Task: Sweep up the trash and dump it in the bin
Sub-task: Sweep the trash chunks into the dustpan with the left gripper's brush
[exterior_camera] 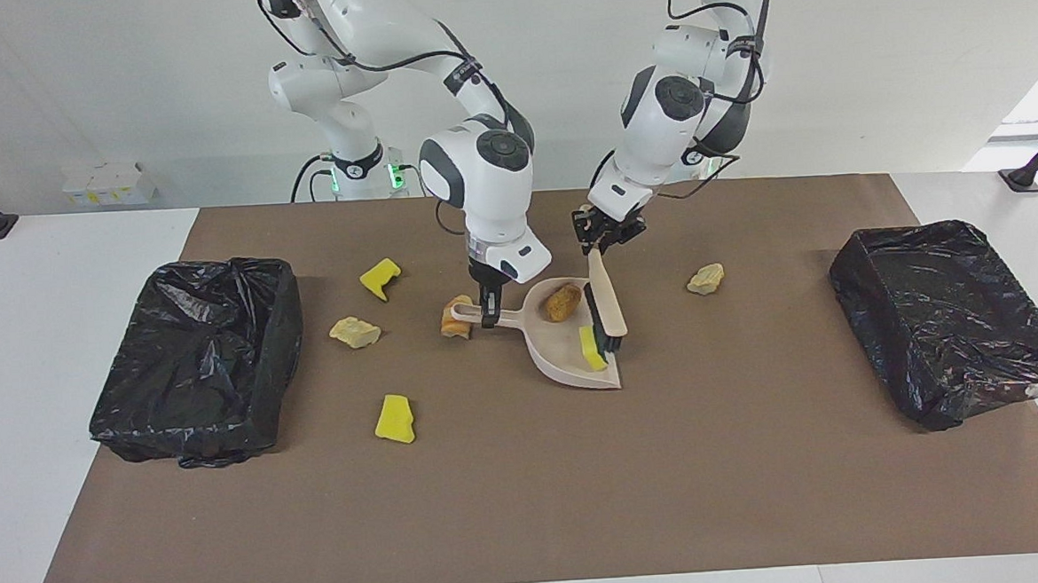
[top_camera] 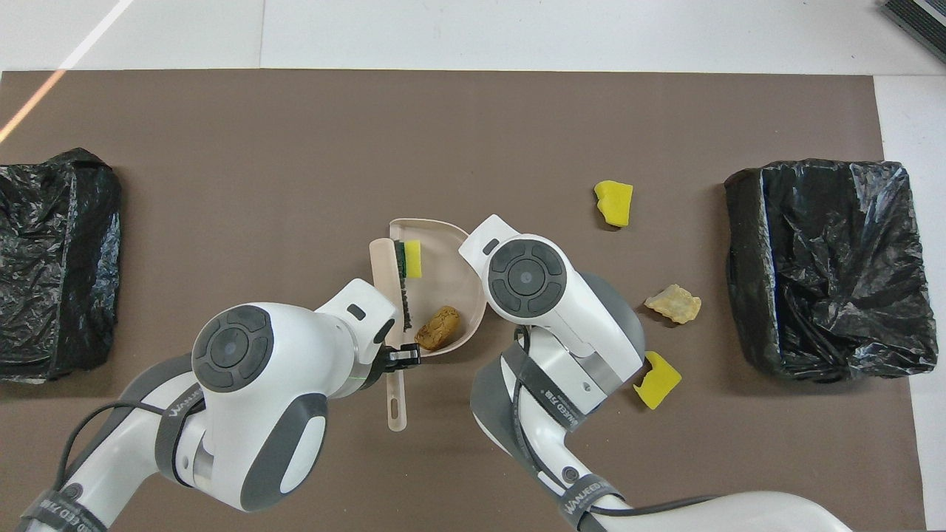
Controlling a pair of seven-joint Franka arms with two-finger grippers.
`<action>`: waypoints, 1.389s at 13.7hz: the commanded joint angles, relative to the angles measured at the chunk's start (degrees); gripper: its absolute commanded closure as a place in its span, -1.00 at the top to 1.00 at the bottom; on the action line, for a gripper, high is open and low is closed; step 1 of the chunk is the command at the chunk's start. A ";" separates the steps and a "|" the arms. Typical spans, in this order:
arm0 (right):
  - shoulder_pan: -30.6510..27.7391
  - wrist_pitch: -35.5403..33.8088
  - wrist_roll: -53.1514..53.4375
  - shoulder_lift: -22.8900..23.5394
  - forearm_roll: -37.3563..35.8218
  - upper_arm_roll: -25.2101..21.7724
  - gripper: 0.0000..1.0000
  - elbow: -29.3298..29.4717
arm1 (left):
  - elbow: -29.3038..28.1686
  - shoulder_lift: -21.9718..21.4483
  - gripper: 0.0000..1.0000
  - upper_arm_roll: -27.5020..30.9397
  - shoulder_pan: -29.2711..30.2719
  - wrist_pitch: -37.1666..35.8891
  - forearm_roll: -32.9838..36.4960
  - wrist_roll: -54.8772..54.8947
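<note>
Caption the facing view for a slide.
Left gripper brushes a yellow sponge chunk and a roll into the dustpan held by the right gripper.

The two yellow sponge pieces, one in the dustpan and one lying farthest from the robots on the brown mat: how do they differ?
The sponge piece in the dustpan rests against the brush bristles near the pan's open edge; the sponge piece on the mat lies alone, touching nothing. The first is already swept into the dustpan, the second not yet. The first shows as a narrow block, the second as a broader wedge. Both are yellow and small.
</note>
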 commanded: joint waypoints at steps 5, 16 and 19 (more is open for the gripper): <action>-0.79 0.68 1.36 1.25 -0.06 0.43 -1.00 1.13 | 1.33 -2.68 -1.00 0.43 2.10 -14.13 8.68 -15.50; -0.79 0.85 1.63 1.34 -0.06 0.43 -1.00 1.05 | -18.06 -21.12 -1.00 0.16 13.69 -15.67 15.98 -15.77; -0.70 0.85 1.72 1.34 0.02 0.43 -1.00 1.05 | -25.56 -27.99 -1.00 0.16 16.60 -11.69 15.98 -13.76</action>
